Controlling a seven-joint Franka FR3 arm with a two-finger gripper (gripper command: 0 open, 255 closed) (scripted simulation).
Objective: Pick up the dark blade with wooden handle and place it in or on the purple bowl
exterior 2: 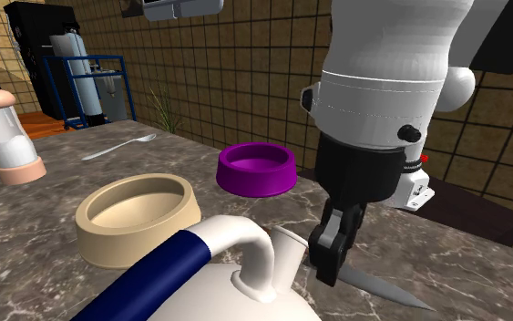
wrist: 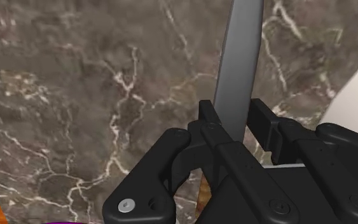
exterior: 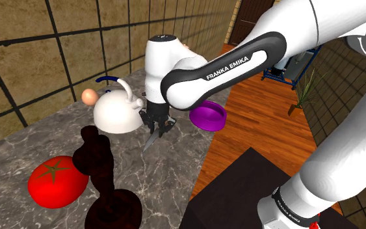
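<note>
Wrist view had the all-black two-finger gripper point(wrist: 234, 121) narrowed around a grey-bladed knife with a brown wooden handle point(wrist: 238, 57). Its fingers point(wrist: 266, 127) pinched the knife near where blade meets handle, with a sliver of wood visible behind them. Gripping there probably kept the weight close to the jaws so the long blade would not swing. It also left the point running forward over the dark veined marble counter point(wrist: 75, 95). Whether the tip was clear of the stone I could not tell.

In the shoulder view the white arm reached out from its stand, bent at the elbow, with the wrist turned straight down just beside a white kettle with a navy handle point(exterior: 116, 112). The shiny purple round bowl point(exterior: 207, 118) sat near the counter's edge, apart from the gripper on the side away from the kettle. Judging by that, a lift and a short carry remained.
</note>
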